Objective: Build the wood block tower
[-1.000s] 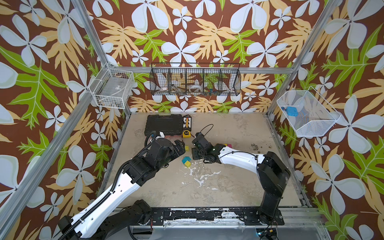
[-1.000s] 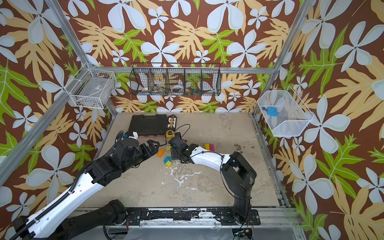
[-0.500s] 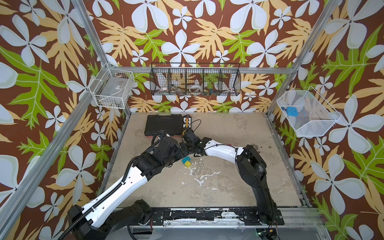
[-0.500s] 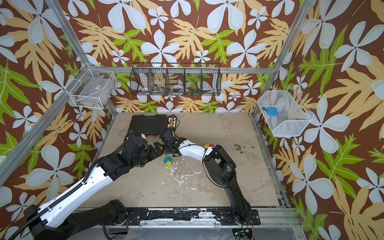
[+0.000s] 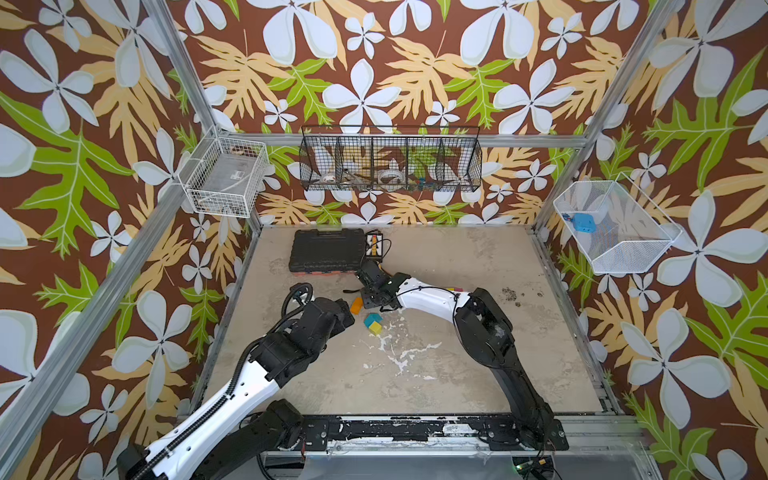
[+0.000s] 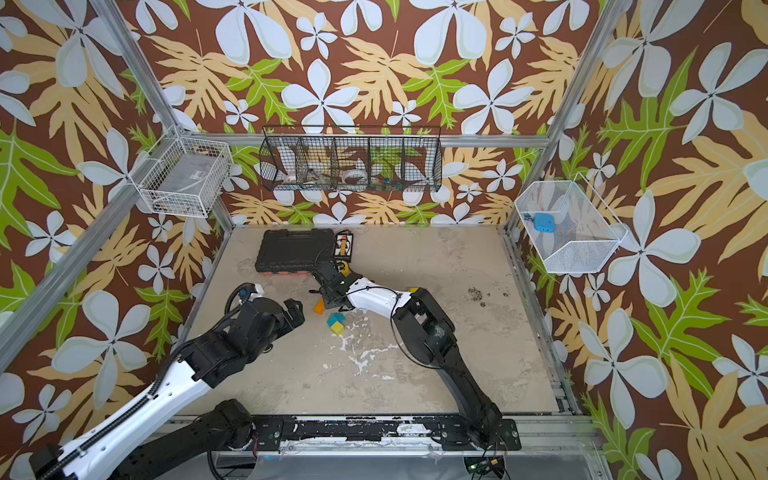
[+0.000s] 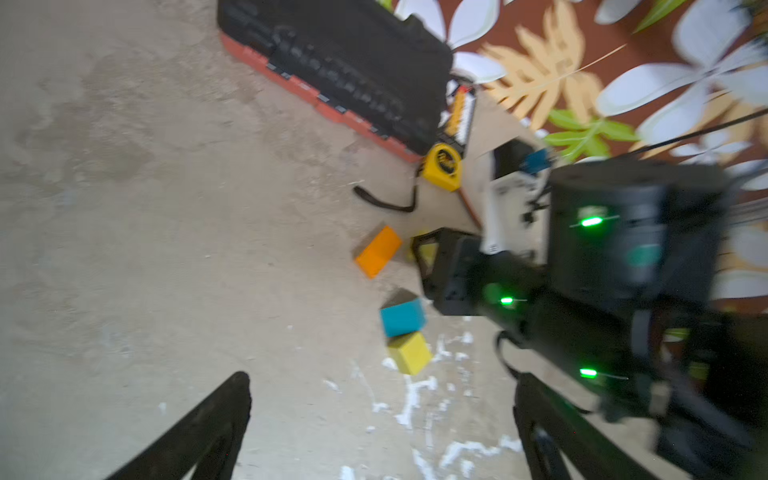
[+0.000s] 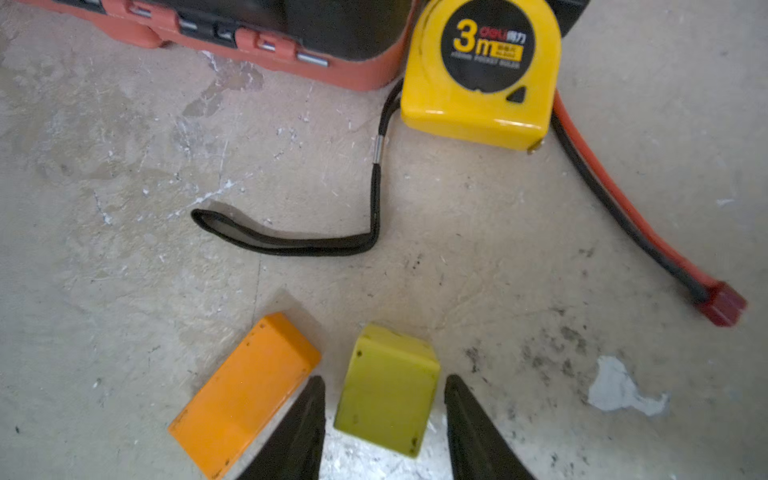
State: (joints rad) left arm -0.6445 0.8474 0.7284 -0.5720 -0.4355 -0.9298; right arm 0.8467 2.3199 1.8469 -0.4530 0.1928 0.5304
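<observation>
Worktop: beige, stained.
Black tool case: far edge, left of centre.
Orange block: before the case.
Teal block: touching yellow cube.
Right gripper: beside the orange block.
Left gripper: near, apart.

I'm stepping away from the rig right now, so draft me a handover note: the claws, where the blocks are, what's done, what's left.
Left claw: open, empty, near the orange brick.
Right claw: open, straddling a yellow block with slim gaps on both sides, not gripped yet. The orange brick lies right beside it.
Teal block and yellow cube: touching each other, close by.
Done: nothing stacked in view.
Left: close on the yellow block, then stack everything.
</observation>
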